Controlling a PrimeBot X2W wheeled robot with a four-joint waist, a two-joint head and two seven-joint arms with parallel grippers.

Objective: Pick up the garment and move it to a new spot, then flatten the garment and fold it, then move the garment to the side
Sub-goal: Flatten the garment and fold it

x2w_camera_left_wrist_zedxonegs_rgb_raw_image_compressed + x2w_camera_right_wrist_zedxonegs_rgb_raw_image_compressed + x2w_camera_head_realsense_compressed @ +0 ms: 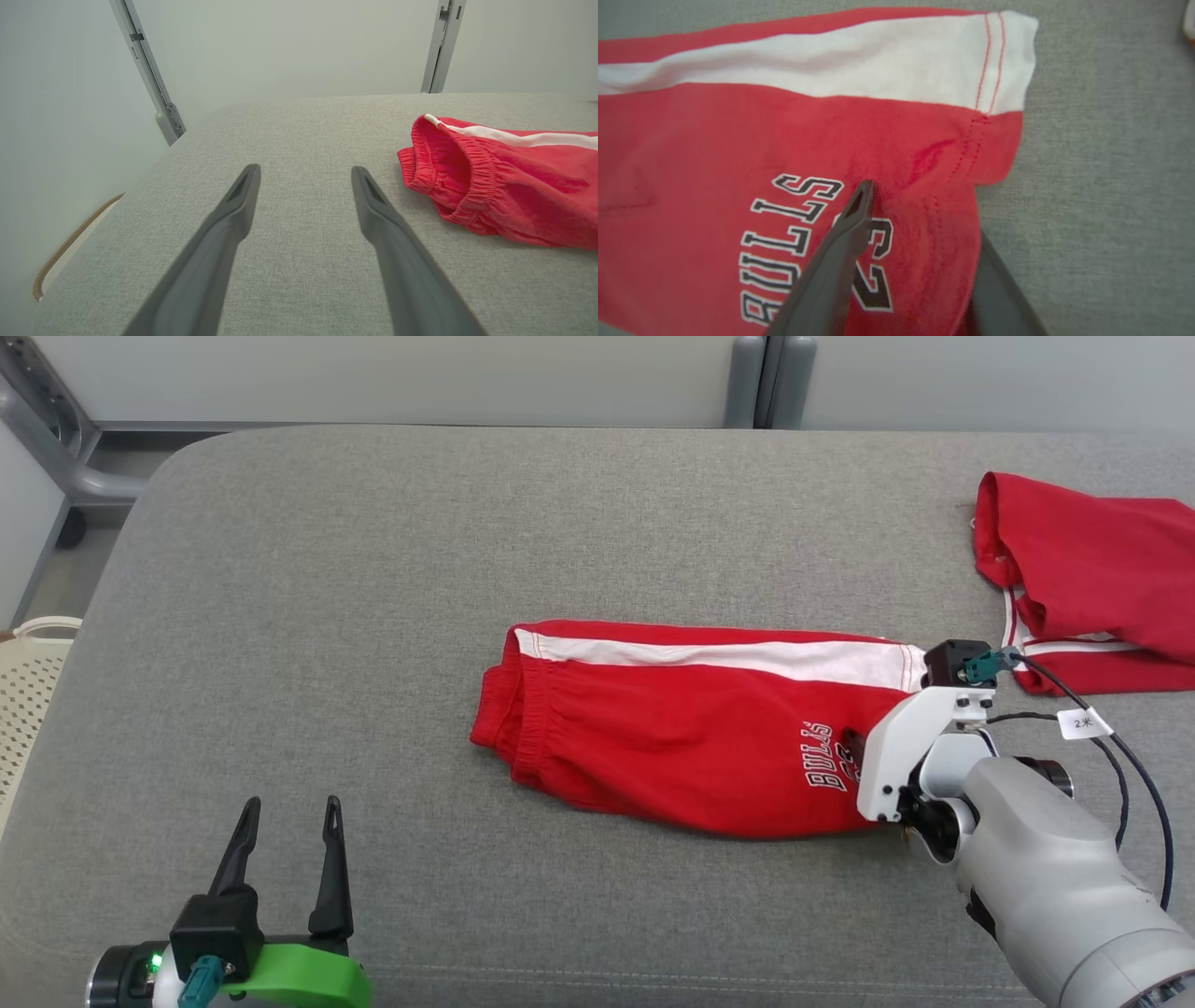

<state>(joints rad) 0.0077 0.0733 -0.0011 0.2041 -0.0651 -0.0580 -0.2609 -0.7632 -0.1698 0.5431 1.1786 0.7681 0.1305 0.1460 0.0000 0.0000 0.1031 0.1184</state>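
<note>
The garment (672,737) is a pair of red shorts with a white side stripe and "BULLS" lettering. It lies folded lengthwise in the middle of the grey padded table (373,569). My right gripper (854,747) is at its right hem end. In the right wrist view one finger (850,224) rests on top of the red cloth (738,130) by the lettering, and the other goes under the hem edge. The jaws stand apart with cloth between them. My left gripper (291,807) hovers open and empty at the near left, well clear of the waistband (467,177).
A second red garment (1092,579) lies crumpled at the table's far right, close behind my right wrist. A pale perforated basket (28,681) stands off the table's left edge. Grey wall panels and a metal frame run behind the table.
</note>
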